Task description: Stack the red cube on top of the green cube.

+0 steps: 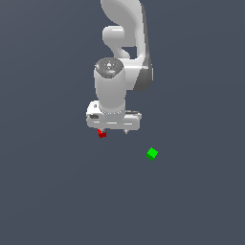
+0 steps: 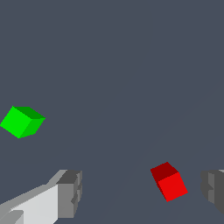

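While the arm points straight down, its gripper (image 2: 142, 192) hangs spread above the red cube (image 2: 169, 182).

No readable text, label, brand, number or sign is showing anywhere in either the exterior or wrist view.

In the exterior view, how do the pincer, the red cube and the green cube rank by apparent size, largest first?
1. Pincer, by far the largest.
2. Green cube and red cube: unsure, since the pincer partly hides the red one.
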